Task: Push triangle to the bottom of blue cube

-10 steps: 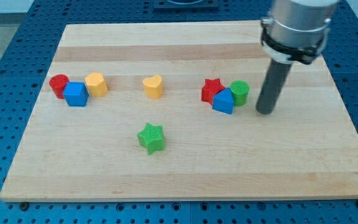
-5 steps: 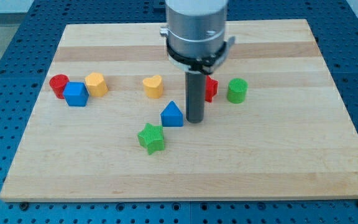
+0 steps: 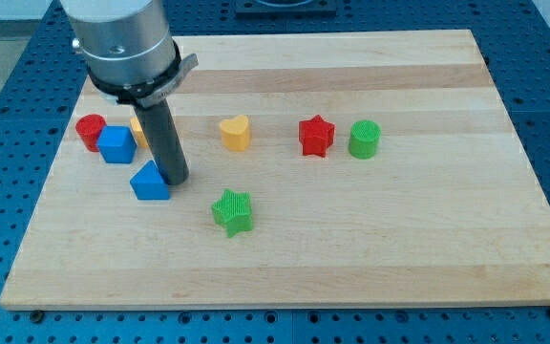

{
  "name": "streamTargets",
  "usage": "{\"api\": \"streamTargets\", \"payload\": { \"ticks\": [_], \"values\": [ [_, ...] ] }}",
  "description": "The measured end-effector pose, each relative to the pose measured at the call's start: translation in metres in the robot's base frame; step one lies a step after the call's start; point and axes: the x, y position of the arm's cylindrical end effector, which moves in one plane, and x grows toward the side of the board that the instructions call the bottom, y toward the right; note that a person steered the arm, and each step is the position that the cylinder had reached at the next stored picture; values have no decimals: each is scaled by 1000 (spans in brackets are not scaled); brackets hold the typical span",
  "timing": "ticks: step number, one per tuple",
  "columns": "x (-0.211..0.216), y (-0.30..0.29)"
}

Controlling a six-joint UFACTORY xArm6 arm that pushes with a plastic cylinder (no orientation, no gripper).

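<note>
The blue triangle (image 3: 149,181) lies at the view's left, below and a little right of the blue cube (image 3: 116,144). My tip (image 3: 175,180) stands right against the triangle's right side. The blue cube sits between a red cylinder (image 3: 90,130) on its left and a yellow block (image 3: 139,129), which the rod largely hides.
A yellow heart (image 3: 236,133) lies right of the rod. A green star (image 3: 232,211) lies below and right of my tip. A red star (image 3: 316,136) and a green cylinder (image 3: 364,139) sit further right. The wooden board (image 3: 351,248) ends in blue pegboard.
My tip has swept from the view's right to the left, pushing the blue triangle away from the red star and green cylinder to just below the blue cube.
</note>
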Motion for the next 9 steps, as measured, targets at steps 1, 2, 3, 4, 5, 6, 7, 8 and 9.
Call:
{"api": "streamTargets", "payload": {
  "ticks": [1,2,3,4,5,6,7,8,9],
  "values": [
    [31,6],
    [23,-30],
    [-4,-59],
    [-17,-84],
    [-17,-98],
    [-19,-102],
    [-3,-96],
    [25,-30],
    [23,45]
  ]
}}
